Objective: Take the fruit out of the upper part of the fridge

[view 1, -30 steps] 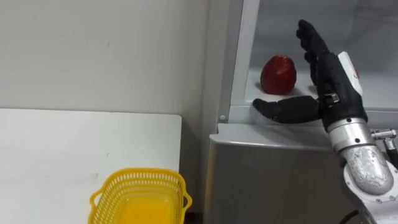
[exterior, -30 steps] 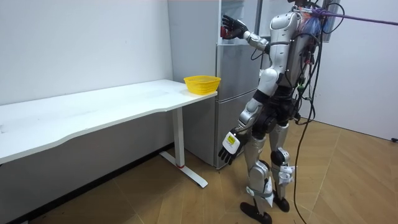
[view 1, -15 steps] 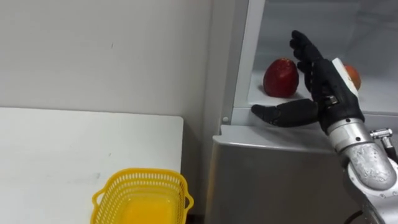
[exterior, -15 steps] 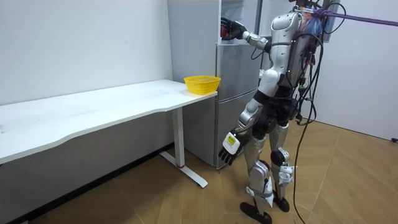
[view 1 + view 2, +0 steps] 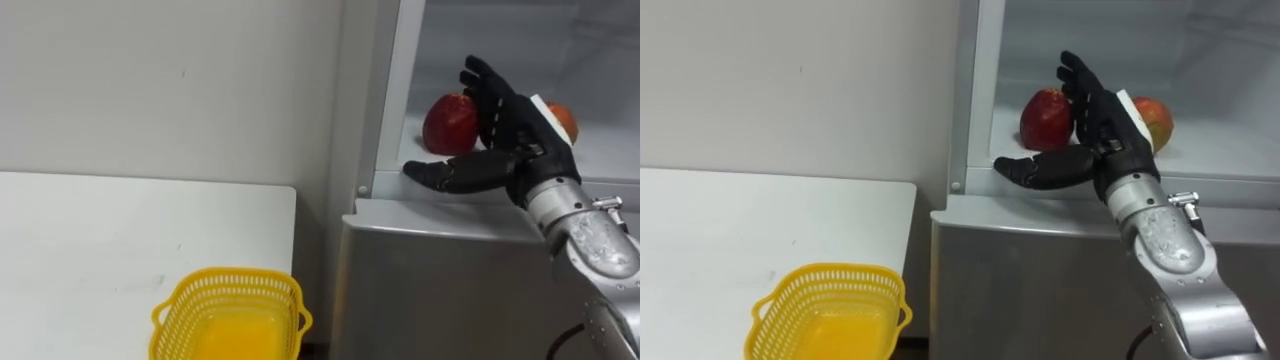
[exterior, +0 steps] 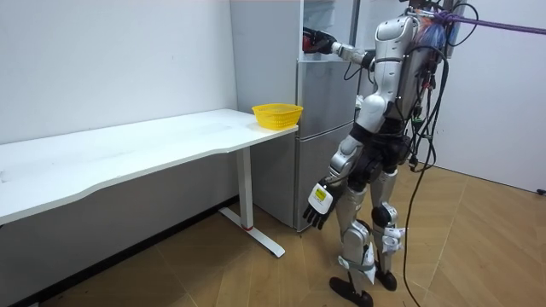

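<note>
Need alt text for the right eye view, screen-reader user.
The right robot hand, fingers open, reaches into the open upper fridge compartment, beside a red apple and in front of a second reddish-orange fruit. Lower left, a yellow basket stands on a white table.
</note>
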Controlling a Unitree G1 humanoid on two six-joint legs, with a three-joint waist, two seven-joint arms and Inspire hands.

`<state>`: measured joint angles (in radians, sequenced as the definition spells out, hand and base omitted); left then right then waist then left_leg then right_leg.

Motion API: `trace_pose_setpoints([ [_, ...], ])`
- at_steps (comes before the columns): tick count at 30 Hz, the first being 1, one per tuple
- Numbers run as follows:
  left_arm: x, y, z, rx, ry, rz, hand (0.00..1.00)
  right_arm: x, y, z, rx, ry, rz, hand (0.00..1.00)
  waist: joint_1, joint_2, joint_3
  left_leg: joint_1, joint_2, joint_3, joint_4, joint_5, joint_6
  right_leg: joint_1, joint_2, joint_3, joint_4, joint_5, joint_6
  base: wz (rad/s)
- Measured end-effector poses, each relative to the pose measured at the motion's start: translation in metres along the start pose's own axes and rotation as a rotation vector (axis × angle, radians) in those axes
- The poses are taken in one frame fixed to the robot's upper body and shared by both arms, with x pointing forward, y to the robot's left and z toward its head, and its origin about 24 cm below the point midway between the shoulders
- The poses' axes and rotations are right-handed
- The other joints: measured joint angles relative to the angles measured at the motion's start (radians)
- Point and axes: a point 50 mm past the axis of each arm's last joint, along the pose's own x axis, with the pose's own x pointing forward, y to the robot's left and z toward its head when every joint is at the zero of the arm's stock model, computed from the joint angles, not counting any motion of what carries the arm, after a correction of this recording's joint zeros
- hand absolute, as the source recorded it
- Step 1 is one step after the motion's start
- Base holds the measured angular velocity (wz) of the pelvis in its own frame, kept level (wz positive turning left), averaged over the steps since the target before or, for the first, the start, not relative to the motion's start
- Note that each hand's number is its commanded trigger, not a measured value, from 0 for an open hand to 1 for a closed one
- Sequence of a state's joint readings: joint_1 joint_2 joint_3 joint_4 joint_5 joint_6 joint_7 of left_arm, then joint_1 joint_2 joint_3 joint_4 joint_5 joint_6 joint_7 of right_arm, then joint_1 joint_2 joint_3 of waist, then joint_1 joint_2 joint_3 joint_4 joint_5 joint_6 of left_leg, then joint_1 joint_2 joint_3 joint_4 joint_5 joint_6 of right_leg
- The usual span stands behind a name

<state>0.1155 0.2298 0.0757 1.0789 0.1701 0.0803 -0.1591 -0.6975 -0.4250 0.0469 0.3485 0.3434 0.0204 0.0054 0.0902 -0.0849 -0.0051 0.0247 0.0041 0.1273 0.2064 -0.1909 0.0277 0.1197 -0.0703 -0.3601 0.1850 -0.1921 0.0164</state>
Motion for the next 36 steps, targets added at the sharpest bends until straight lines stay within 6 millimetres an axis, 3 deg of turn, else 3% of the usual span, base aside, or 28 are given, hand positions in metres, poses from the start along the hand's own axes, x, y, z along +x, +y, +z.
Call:
trace_pose_setpoints([
  [15, 0.0, 0.001, 0.004, 0.006, 0.009, 0.019, 0.0, 0.01, -0.009, 0.003, 0.029, 0.055, 0.044, 0.04, -0.001, -0.002, -0.0013, -0.003, 0.0, 0.003, 0.005, 0.001, 0.001, 0.0, -0.001, 0.0, 0.001, 0.0, 0.0, 0.0],
  [16, 0.0, 0.001, 0.004, 0.01, 0.011, 0.022, 0.0, 0.012, -0.01, 0.003, 0.041, 0.063, 0.046, 0.13, -0.001, -0.003, -0.0014, -0.003, 0.0, 0.003, 0.005, 0.001, 0.001, 0.0, -0.001, 0.0, 0.001, 0.0, 0.0, 0.0],
  [17, 0.0, 0.001, 0.003, 0.012, 0.013, 0.023, 0.0, 0.015, -0.011, 0.003, 0.056, 0.076, 0.045, 0.34, -0.002, -0.003, -0.0017, -0.003, 0.0, 0.001, 0.005, 0.001, 0.001, 0.0, -0.001, 0.0, 0.001, 0.0, 0.0, 0.0],
  [18, 0.0, 0.001, 0.003, 0.013, 0.013, 0.025, 0.0, 0.016, -0.011, 0.003, 0.061, 0.082, 0.045, 0.46, -0.002, -0.004, -0.002, -0.003, 0.0, 0.001, 0.005, 0.001, 0.001, 0.0, -0.001, 0.0, 0.001, 0.0, 0.0, 0.0],
  [19, 0.0, 0.002, 0.003, 0.014, 0.016, 0.027, 0.0, 0.018, -0.013, 0.002, 0.078, 0.091, 0.042, 0.77, -0.001, -0.008, -0.0025, -0.003, 0.0, 0.001, 0.005, 0.001, 0.001, 0.0, 0.0, 0.0, 0.001, 0.0, 0.0, 0.0],
  [20, 0.0, 0.002, 0.003, 0.014, 0.018, 0.028, 0.0, 0.018, -0.013, 0.002, 0.08, 0.094, 0.042, 1.0, -0.001, -0.01, -0.0019, -0.003, 0.001, 0.002, 0.005, 0.001, 0.001, 0.0, 0.0, 0.0, 0.001, 0.0, 0.0, 0.0],
  [22, -0.001, 0.005, 0.002, 0.017, 0.028, 0.035, 0.0, 0.019, -0.013, 0.003, 0.078, 0.101, 0.041, 1.0, -0.001, -0.019, 0.0012, -0.004, 0.001, 0.002, 0.004, 0.001, 0.001, -0.001, 0.0, 0.0, 0.001, 0.0, 0.0, 0.0],
  [25, -0.001, 0.006, 0.0, 0.016, 0.043, 0.032, 0.0, 0.019, -0.016, 0.003, 0.043, 0.107, 0.036, 1.0, -0.002, -0.026, -0.0017, -0.005, 0.001, 0.004, 0.004, 0.001, 0.001, -0.003, 0.0, 0.0, 0.001, 0.0, 0.0, 0.0],
  [36, -0.001, 0.007, 0.008, 0.021, 0.01, 0.029, 0.0, 0.023, -0.007, 0.01, -0.047, 0.102, 0.116, 1.0, 0.002, -0.025, -0.0019, -0.005, 0.001, 0.005, 0.007, 0.001, 0.001, -0.001, 0.0, 0.001, 0.001, 0.0, 0.0, 0.0],
])
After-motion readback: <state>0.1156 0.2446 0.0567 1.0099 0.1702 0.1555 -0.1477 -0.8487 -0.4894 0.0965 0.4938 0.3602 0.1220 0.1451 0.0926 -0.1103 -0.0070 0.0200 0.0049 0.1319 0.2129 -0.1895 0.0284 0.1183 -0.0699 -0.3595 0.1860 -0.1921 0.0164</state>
